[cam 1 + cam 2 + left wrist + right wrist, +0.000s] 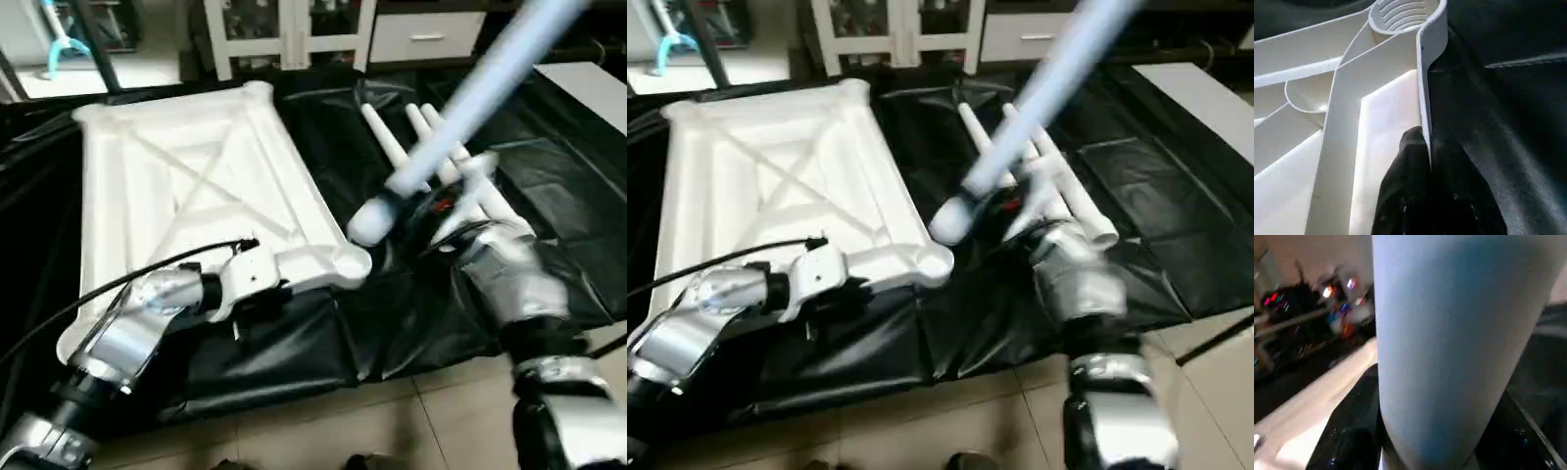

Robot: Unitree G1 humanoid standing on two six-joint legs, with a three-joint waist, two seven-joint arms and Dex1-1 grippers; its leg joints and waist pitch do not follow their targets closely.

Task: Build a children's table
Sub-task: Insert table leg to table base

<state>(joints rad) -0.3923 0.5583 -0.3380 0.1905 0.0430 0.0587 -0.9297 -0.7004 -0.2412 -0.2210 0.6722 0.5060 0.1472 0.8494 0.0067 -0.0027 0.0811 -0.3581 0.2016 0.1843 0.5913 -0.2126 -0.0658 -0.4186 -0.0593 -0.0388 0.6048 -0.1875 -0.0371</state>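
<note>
Pinching the tabletop rim at lower centre with the left gripper, clamping a leg in the right gripper, long axis slanting to upper right, thick end hanging just right of the near corner socket.

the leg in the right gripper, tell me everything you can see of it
The leg is a long, smooth white tube, seemingly plastic. The right gripper holds it near its lower, rounded end, fingers on either side. It slants up and away, clear of the black sheet, its low end just off the tabletop corner socket.
</note>
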